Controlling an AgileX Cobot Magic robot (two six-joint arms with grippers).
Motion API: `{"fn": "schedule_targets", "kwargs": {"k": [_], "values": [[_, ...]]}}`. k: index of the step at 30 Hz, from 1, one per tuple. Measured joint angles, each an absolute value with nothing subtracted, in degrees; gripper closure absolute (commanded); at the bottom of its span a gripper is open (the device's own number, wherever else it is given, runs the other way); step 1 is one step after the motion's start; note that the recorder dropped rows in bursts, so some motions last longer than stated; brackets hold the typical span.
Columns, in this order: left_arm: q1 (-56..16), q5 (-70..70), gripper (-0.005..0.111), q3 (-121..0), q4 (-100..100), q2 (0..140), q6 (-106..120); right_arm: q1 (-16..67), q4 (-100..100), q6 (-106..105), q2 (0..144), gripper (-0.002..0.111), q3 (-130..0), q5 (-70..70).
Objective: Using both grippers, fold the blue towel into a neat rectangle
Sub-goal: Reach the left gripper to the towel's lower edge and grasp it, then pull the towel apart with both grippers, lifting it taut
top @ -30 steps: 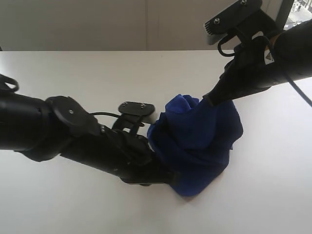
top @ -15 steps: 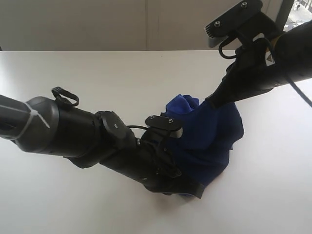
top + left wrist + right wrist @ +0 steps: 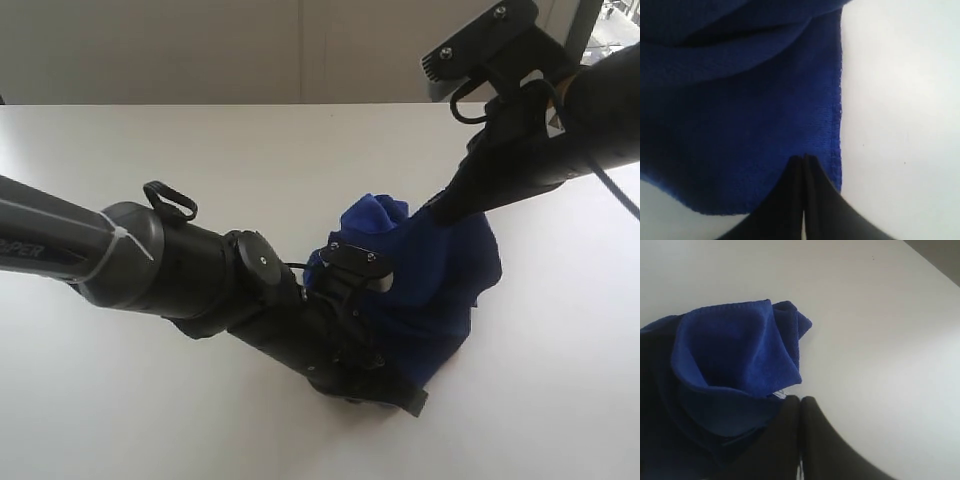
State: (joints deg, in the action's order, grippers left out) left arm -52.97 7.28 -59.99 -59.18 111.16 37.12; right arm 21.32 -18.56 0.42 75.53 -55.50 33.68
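Change: the left arm has reached further to the right, and the left gripper [image 3: 412, 398] now lies at the near edge of the blue towel [image 3: 445, 265]; the right arm has hardly moved
Left gripper: fingers pressed flat together, with no gap; the tips pinch the cloth just beside its stitched edge
Right gripper [image 3: 800, 399]: also clenched; the tips nip a raised fold at the top of the towel, where a small white bit shows
Surface: a plain white table [image 3: 200, 150]; a pale wall [image 3: 180, 50] stands behind it
Towel place: on the table, right of the middle, between the two grippers
Towel look: deep blue and fuzzy; bunched in a loose heap with deep folds, not flat; one layer hangs open like a pocket below the right gripper
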Motion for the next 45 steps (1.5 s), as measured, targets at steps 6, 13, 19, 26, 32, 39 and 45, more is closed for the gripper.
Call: {"fn": "schedule_targets", "kwargs": {"k": [6, 13, 19, 26, 32, 39, 45], "values": [[-46.4, 21.4, 0.107, -60.2, -42.0, 109.2, 30.7, 21.3, -29.8, 10.7, 75.5, 0.108, -55.5, 35.8], [-35.6, 33.1, 0.107, -59.3, -23.2, 106.1, 23.5, 21.3, -37.3, 25.8, 75.5, 0.108, -55.5, 41.5], [-30.9, 36.8, 0.107, -59.1, -14.1, 104.8, 19.9, 21.3, -39.7, 30.6, 75.5, 0.108, -55.5, 49.7], [-27.2, 40.5, 0.107, -58.3, -3.9, 103.4, 15.5, 21.3, -39.9, 31.6, 73.5, 0.108, -55.5, 54.9], [-27.2, 41.4, 0.107, -58.2, -0.4, 102.0, 13.9, 21.3, -41.4, 29.5, 73.1, 0.108, -55.5, 58.2], [-27.2, 41.3, 0.107, -58.2, -0.5, 96.2, 11.5, 21.3, -43.7, 29.0, 73.1, 0.108, -55.5, 54.7], [-27.2, 38.8, 0.091, -55.9, -11.1, 94.6, 11.3, 21.3, -42.0, 29.0, 73.1, 0.108, -55.5, 52.2]]}}
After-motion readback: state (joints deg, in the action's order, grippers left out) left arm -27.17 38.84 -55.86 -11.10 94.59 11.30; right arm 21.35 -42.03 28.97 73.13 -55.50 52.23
